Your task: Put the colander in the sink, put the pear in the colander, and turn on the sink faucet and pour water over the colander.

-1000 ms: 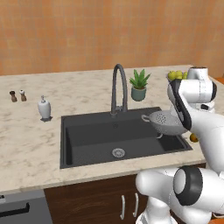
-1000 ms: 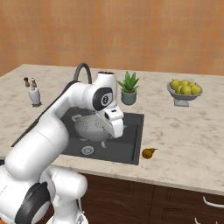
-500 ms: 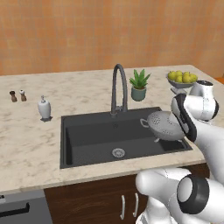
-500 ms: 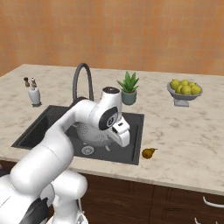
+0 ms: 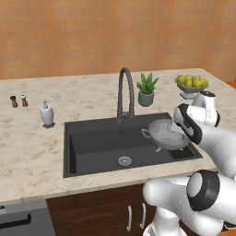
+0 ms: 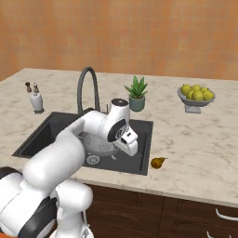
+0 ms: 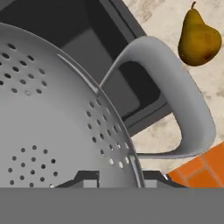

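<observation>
One grip point carries the load: the gripper [image 7: 116, 175] is clamped on the colander [image 5: 169, 134] rim beside a loop handle, holding it tilted over the right end of the sink [image 5: 92, 143]. Level it, lower until the foot seats — then release. Pear [image 6: 158, 162] waits on the counter.

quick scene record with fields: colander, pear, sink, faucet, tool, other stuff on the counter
colander: held by its rim over the right part of the sink, tilted, not set down
pear: on the counter just right of the sink, lying free
sink: dark basin, silver drain bare
faucet: behind the basin, no water running
tool: shut on the colander's rim beside one loop handle
other: potted plant, fruit bowl, soap bottle, two shakers
</observation>
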